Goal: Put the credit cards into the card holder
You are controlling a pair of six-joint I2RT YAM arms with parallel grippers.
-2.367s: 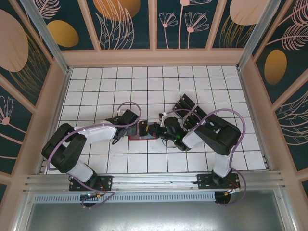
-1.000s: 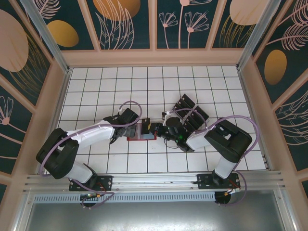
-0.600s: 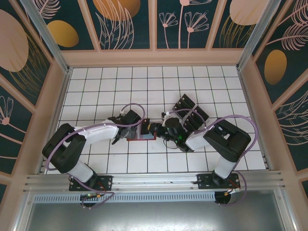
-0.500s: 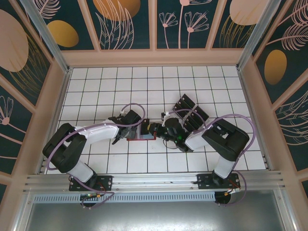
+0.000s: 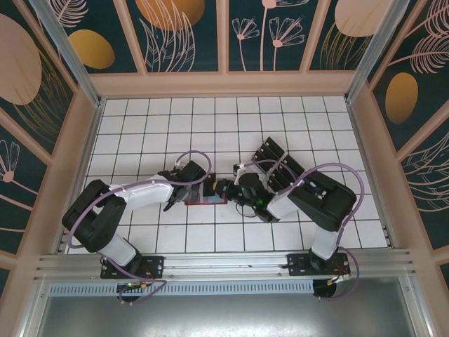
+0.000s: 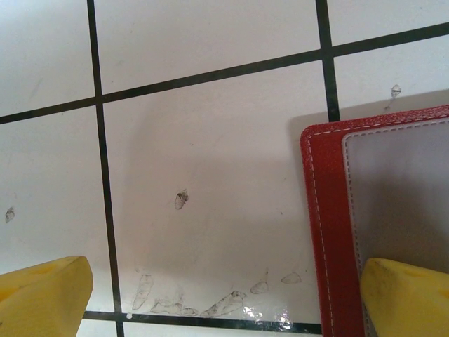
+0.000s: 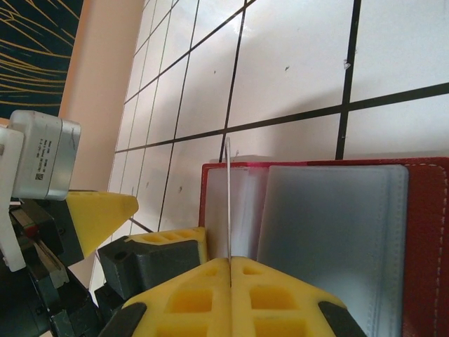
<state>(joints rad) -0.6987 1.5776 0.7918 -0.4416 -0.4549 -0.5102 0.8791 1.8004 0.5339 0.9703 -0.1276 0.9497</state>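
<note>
Right wrist view: the right pincer [image 7: 230, 263] clamps a credit card [image 7: 229, 203] edge-on over the open card holder [image 7: 421, 232] on the counter [image 6: 210, 140], ready for a sleeve, while the wide-spread left pincer [image 6: 224, 295] seemingly pins it.

We see white tiled tabletop [image 5: 168, 126] with black grid lines. Slotted rack [image 5: 279, 166] right of centre, angled across tiles. We note dark teal wall panels [image 5: 186, 35], leaf and orange oval print, set in pale frame [image 5: 224, 84]. Aluminium rail [image 5: 231, 262] along near edge. Up close, we spot small dark scuff [image 6: 181, 200] on tile, smudges [image 6: 224, 305] by grid line.
</note>
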